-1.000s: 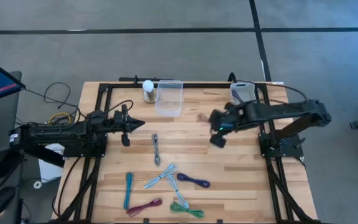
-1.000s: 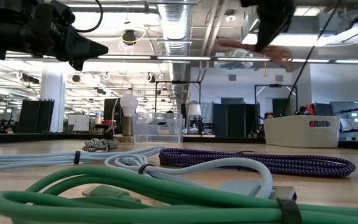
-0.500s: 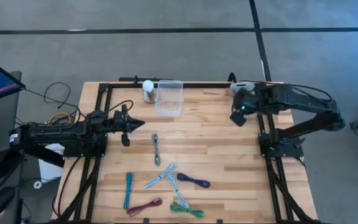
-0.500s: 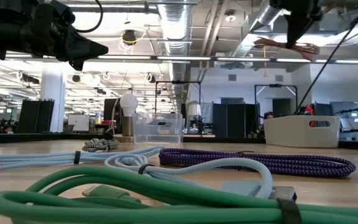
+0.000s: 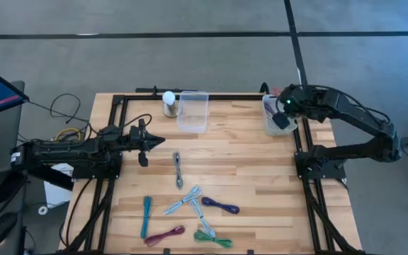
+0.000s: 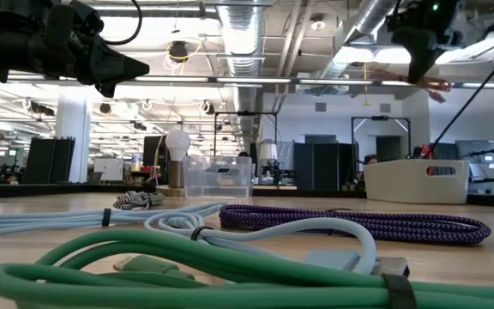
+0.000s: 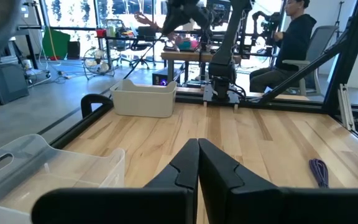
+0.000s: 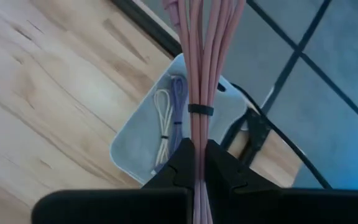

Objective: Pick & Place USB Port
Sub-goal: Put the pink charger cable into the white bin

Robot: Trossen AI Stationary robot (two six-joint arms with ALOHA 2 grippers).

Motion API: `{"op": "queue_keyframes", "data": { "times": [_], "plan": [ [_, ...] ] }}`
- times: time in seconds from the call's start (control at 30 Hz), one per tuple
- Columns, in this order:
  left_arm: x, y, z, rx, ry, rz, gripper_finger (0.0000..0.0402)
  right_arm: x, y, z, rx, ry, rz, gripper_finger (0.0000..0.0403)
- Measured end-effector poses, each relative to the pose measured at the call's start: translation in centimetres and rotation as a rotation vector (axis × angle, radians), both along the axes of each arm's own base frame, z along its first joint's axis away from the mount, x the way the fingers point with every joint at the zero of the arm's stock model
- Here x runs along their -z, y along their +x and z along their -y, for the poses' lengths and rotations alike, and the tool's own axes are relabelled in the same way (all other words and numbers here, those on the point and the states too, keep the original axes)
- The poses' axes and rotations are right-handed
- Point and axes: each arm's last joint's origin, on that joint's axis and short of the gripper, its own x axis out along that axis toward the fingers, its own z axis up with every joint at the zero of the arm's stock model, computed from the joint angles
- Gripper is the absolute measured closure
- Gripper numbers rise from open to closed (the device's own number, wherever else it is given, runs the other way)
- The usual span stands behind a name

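The right gripper [image 8: 194, 163] is clamped on a bundled pink cable [image 8: 199, 74], fingers pressed to either side of the strands; only the right wrist view shows this grip plainly. There the cable appears as several parallel pink strands bound by a dark tie at mid-length, hanging over a white bin [image 8: 135, 140] that already holds a coiled white cable [image 8: 162, 111] and a lavender cable [image 8: 178, 93]. In the high view the same gripper [image 5: 282, 120] sits over the white bin [image 5: 268, 106] at the table's far right corner, but the cable itself is too small to make out there. The low view shows the right gripper [image 6: 418, 39] raised above the bin [image 6: 417, 182], with what appears to be the pink cable [image 6: 436, 84] trailing beside it, though it is faint against the ceiling lights. The left gripper [image 7: 197, 163] has its fingers together, holding nothing, and hangs over the table's left side [image 5: 144, 142]. The high view shows the remaining cables on the table [image 5: 261, 184]: a grey cable [image 5: 178, 170] at centre, with teal [image 5: 146, 214], light blue [image 5: 184, 200], purple [image 5: 221, 206], maroon [image 5: 164, 235] and green [image 5: 210, 236] bundles toward the near edge. A clear container [image 5: 193, 110] and a light bulb [image 5: 168, 101] stand at the far edge.
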Motion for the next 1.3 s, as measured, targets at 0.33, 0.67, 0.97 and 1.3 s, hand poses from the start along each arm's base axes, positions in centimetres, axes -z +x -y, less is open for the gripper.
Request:
{"op": "queue_keyframes", "data": {
  "times": [0.33,0.67,0.97,1.3],
  "plan": [
    [0.0,0.0,0.0,0.000,0.000,0.000,0.0392,4.3,-1.2,3.2,0.058,0.042,0.020,0.0398],
    [0.0,0.0,0.0,0.000,0.000,0.000,0.0392,8.9,-2.7,5.9,0.138,0.100,0.106,0.0398],
    [0.0,0.0,0.0,0.000,0.000,0.000,0.0392,9.7,-2.1,6.3,0.154,0.138,0.110,0.0398],
    [0.0,0.0,0.0,0.000,0.000,0.000,0.0392,11.8,-1.1,7.5,0.171,0.242,0.049,0.0398]
  ]
}}
